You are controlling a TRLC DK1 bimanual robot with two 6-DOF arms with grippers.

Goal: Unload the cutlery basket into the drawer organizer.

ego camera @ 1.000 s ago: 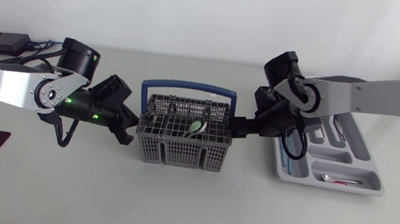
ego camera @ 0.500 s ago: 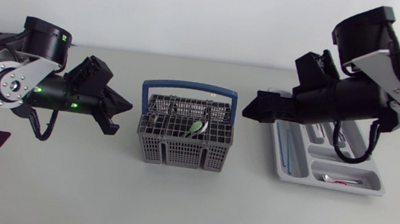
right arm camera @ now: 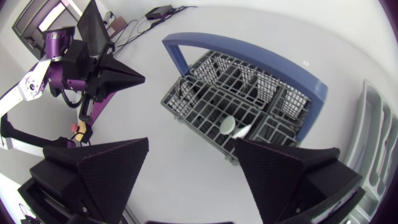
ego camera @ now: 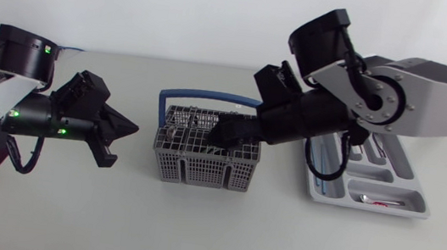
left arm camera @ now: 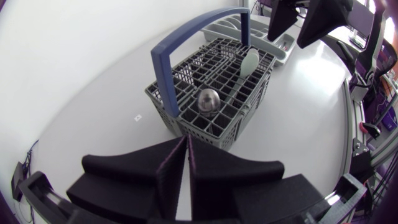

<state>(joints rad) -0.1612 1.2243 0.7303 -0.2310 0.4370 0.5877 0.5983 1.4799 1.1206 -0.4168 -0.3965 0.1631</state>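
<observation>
Head view looks down on the white table (ego camera: 210,234). Grey basket (ego camera: 201,172) sits mid-table, the organizer tray (ego camera: 393,208) near its right. The right claw (right arm camera: 191,143) hangs spread wide above the basket and its pale green spoon (right arm camera: 229,124); the left claw (left arm camera: 186,140), pinched closed, points at it from apart.

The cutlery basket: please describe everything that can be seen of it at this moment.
The cutlery basket is a grey plastic-looking grid box with several compartments and a blue arched handle. It stands upright on the white table, beside the drawer organizer. Inside are a pale green spoon and a metal spoon. The open right gripper hangs above it, apparently not touching.
</observation>
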